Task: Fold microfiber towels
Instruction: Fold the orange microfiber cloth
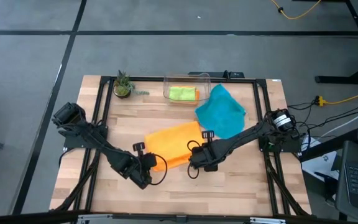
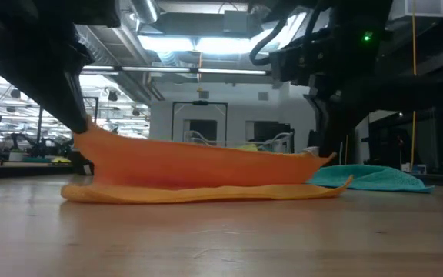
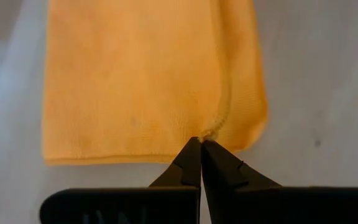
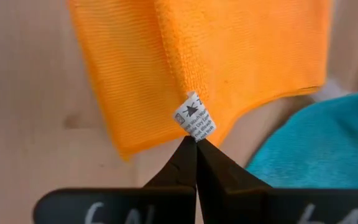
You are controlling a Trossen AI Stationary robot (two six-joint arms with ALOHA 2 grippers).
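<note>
Two pincers pinching one orange towel (image 1: 174, 144).
Left pincer (image 3: 201, 144) and right pincer (image 4: 196, 142) clamped on its corners, mid-surface (image 1: 241, 186).

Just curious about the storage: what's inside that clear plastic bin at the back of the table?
The clear plastic bin holds a lime green towel with a bit of orange cloth at its edge. Whether anything else lies beneath the green one cannot be seen.

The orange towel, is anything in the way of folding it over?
Nothing visible is. Both grippers, left and right, are shut on corners of the orange towel, lifting one edge. The teal towel lies beside it near the right gripper, and the bin stands farther back.
</note>
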